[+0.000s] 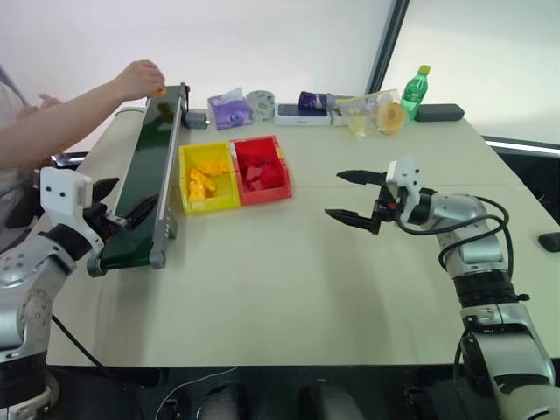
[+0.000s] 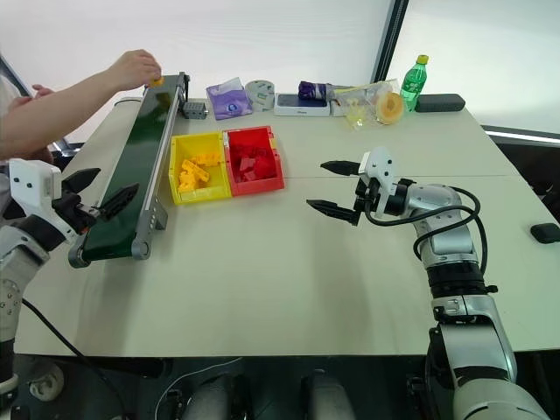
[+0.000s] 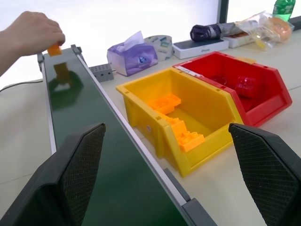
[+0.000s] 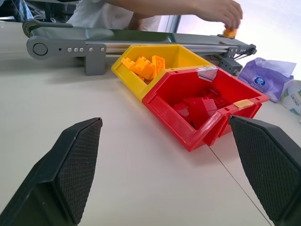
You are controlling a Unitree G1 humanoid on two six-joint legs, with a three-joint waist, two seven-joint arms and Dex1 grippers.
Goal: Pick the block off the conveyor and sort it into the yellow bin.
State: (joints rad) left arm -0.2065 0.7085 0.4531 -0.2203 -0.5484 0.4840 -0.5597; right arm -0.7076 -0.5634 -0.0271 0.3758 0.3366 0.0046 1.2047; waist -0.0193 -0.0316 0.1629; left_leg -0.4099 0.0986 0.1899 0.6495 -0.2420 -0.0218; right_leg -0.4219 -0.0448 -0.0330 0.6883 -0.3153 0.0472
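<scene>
Left wrist view shows the block [image 3: 55, 49] pinched in a person's hand [image 3: 33, 30] at the far end of the conveyor [image 3: 89, 155], the yellow bin [image 3: 188, 117] just beside the belt, while the left hand [image 1: 122, 203] and right hand [image 1: 357, 198] gape empty.
</scene>
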